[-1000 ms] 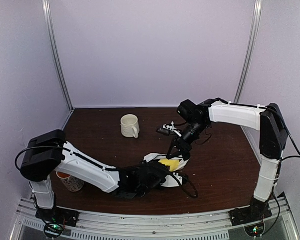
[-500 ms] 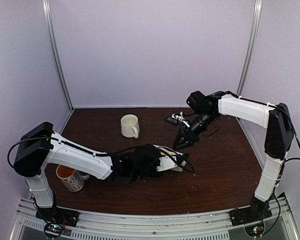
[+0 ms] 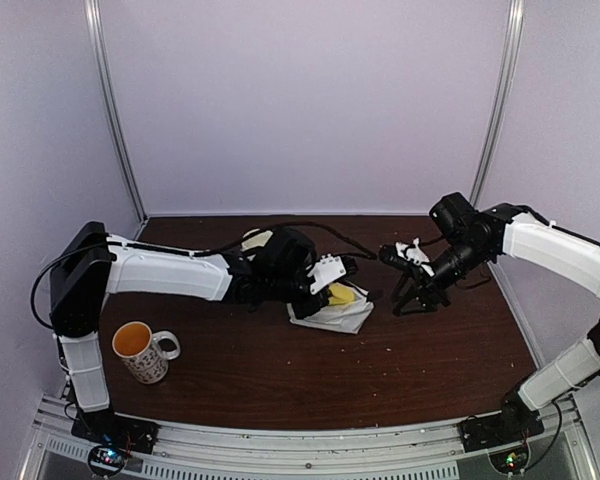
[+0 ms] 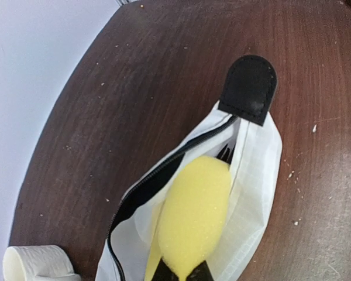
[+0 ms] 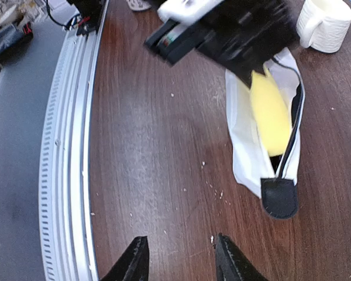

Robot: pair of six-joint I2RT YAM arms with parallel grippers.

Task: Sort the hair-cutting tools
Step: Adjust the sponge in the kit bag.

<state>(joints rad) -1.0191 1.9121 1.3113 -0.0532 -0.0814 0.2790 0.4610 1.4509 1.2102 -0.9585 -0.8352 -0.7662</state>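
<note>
My left gripper (image 3: 336, 287) is shut on one end of the yellow sponge block (image 3: 342, 295), which sticks into the open mouth of the white zip pouch (image 3: 332, 314) lying mid-table. In the left wrist view the sponge (image 4: 193, 216) sits between my fingertips (image 4: 181, 273), and a dark toothed tip, perhaps a comb (image 4: 225, 153), shows inside the pouch (image 4: 257, 175). The scissors, the clipper and the other comb are hidden or out of view. My right gripper (image 3: 412, 298) is open and empty, just right of the pouch and apart from it. It also shows open in the right wrist view (image 5: 181, 260).
A cream mug (image 3: 254, 241) stands behind my left arm. A patterned mug (image 3: 140, 352) with an orange inside stands at the near left. The pouch has a black pull tab (image 5: 279, 198) on its right end. Crumbs lie scattered on the dark wood table (image 3: 450, 350).
My left arm swung from the near edge toward the table's middle, carrying the sponge and the pouch farther back. My right gripper drew away from the pouch to the right.
</note>
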